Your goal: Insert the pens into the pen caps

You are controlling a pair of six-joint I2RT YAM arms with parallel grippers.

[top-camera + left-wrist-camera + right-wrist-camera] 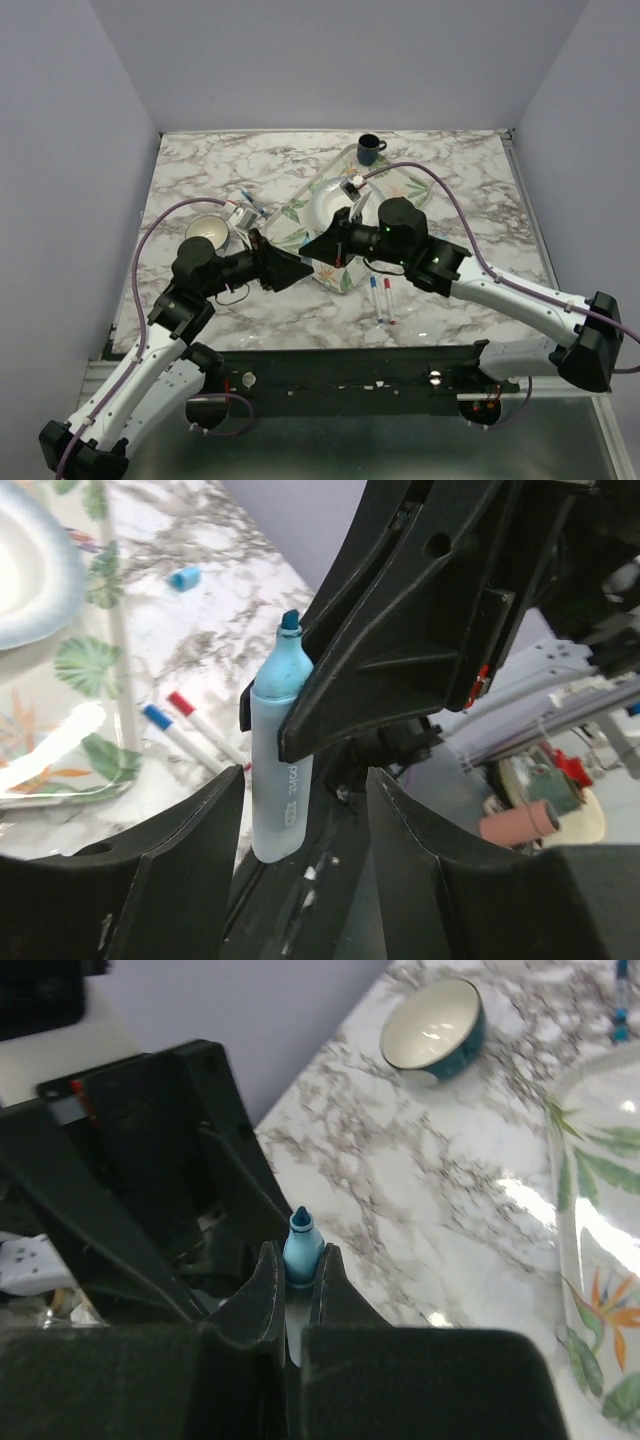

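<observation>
R gripper point(297, 1270) clamped on marker point(303, 1238), tip bare. L gripper point(305, 785) spread wide astride its butt, no hold. Cap point(185, 577) loose, well beyond both, so not on yet. Red pen point(205, 728), blue pen point(180, 740): capped.

Mug point(370, 149) seemingly on tray's back corner, bowl point(207, 230) left, pens point(381, 298) before
</observation>
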